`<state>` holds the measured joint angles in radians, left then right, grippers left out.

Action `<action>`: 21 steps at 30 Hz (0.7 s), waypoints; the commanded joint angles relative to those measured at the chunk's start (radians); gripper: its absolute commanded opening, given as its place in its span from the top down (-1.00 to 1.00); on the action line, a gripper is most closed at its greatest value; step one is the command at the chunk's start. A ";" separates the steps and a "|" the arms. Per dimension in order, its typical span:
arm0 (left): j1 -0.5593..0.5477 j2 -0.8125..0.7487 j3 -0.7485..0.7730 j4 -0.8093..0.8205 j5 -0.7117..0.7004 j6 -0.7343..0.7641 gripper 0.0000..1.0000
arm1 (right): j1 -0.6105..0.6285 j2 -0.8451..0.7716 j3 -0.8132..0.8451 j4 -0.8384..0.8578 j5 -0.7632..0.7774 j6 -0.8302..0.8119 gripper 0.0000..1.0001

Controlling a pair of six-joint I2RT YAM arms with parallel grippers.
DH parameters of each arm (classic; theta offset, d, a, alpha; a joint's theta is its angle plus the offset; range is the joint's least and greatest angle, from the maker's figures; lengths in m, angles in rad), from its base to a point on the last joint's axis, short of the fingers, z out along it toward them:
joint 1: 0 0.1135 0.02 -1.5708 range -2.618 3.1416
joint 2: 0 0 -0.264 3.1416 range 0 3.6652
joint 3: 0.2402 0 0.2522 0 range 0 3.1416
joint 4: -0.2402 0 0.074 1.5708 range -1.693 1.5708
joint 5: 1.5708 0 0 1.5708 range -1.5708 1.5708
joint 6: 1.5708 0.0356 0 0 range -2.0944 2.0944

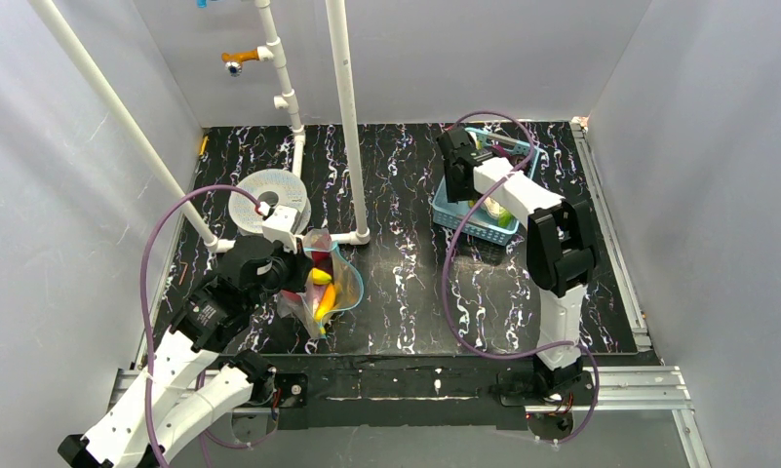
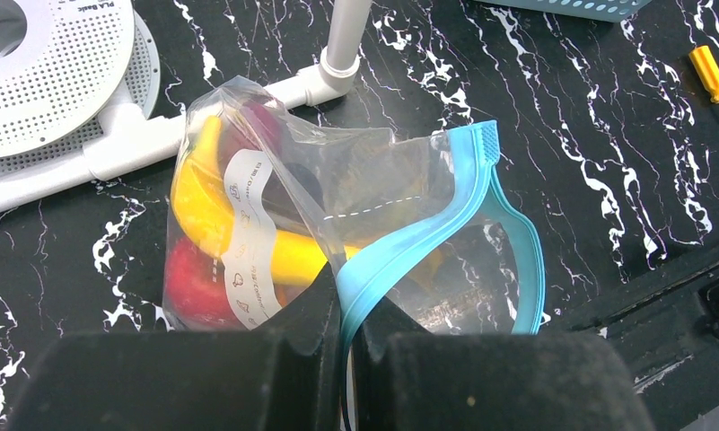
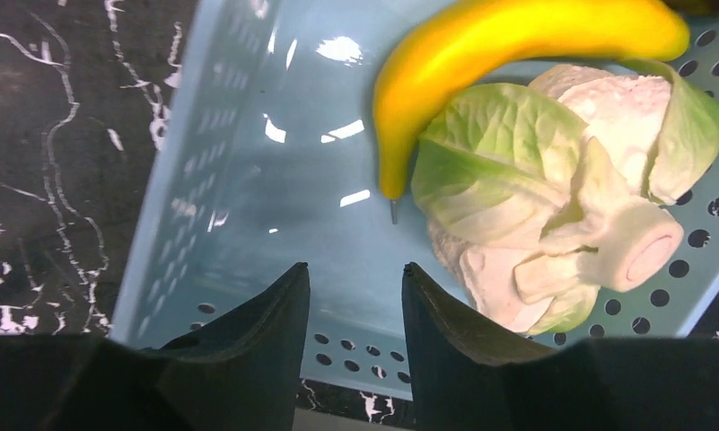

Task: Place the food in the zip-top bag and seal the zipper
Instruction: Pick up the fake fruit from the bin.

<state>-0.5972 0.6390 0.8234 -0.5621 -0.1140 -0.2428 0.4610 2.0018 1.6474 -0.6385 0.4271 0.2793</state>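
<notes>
- At the left gripper (image 2: 345, 301): black fingers pressed together, pinching the zipper (image 2: 427, 229) close to one end.
- Zipper: narrow, smooth light-blue strip, its two sides bowed apart into a loop, so mouth gaping.
- Zip-top bag (image 2: 364, 180): clear crinkly film, lying at the near left of the black white-veined table (image 2: 598, 171), with a white printed label (image 2: 248, 238) curving across its side.
- Inside the bag: glossy curved yellow banana (image 2: 203, 202); round red apple (image 2: 189, 287) against it on the near side; magenta piece (image 2: 264, 126) at the far end.
- Just past the bag: white plastic pipe (image 2: 342, 40) rising from an elbow fitting; perforated white spool (image 2: 50, 72) to the left of it.
- Off to the right of the bag: yellow-handled screwdriver (image 2: 710, 76), lying flat.
- At the right gripper (image 3: 355, 296): fingers spread, nothing between them, over the floor of the basket (image 3: 239, 180).
- Basket: light-blue plastic with perforated walls and bottom, at the far right of the table.
- In the basket: second banana (image 3: 481, 45), smooth and yellow, touching a toy cauliflower (image 3: 517, 171) with pale green leaves and a white stalk.
</notes>
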 commanded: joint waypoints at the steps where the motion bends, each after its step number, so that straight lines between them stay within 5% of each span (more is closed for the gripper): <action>1: 0.008 -0.009 -0.001 0.010 0.016 0.007 1.00 | -0.054 0.007 0.011 0.004 -0.084 -0.029 -0.01; 11: 0.013 -0.003 -0.001 0.011 0.022 0.007 1.00 | -0.093 0.079 0.018 0.053 -0.164 -0.049 -0.04; 21: 0.014 0.010 -0.001 0.011 0.023 0.007 1.00 | -0.093 0.153 0.065 0.068 -0.088 -0.109 -0.07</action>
<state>-0.5907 0.6458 0.8234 -0.5617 -0.0963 -0.2428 0.3729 2.1422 1.6571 -0.5980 0.3030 0.2075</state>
